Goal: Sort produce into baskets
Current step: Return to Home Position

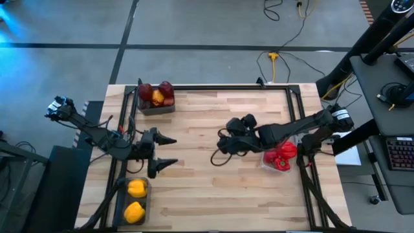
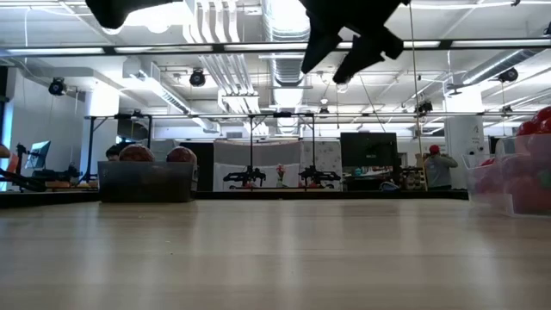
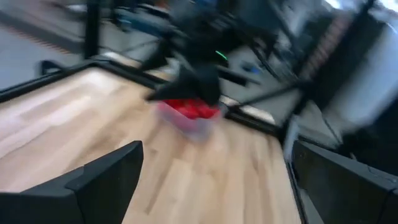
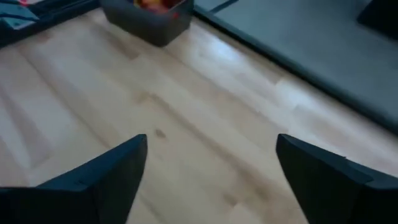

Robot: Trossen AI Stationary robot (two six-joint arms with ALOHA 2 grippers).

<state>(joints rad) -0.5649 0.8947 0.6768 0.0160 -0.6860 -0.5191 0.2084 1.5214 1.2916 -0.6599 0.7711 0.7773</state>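
Pale wood worktop (image 1: 213, 188) carries three bins, one per kind of produce. They are set at its edges, which leaves the middle free for the arms.

- Far left: dark bin (image 1: 157, 110) holding dark red apples (image 1: 166, 90) and one orange-yellow fruit (image 1: 157, 98).
- Near left: second dark bin (image 1: 149, 200) with two yellow peppers (image 1: 134, 189).
- Right edge: clear bin (image 1: 265, 160) heaped with red peppers (image 1: 281, 155).

No piece shows outside a bin, so the sorting looks done.

Left gripper (image 1: 173, 151) hangs over the left-middle boards, fingers spread wide with nothing between them. Right gripper (image 4: 211, 149) hangs over the centre, raised above the wood, fingers likewise apart and empty. Both point toward the middle, clear of the bins. Right arm is still moving, though nothing seems left to fetch.
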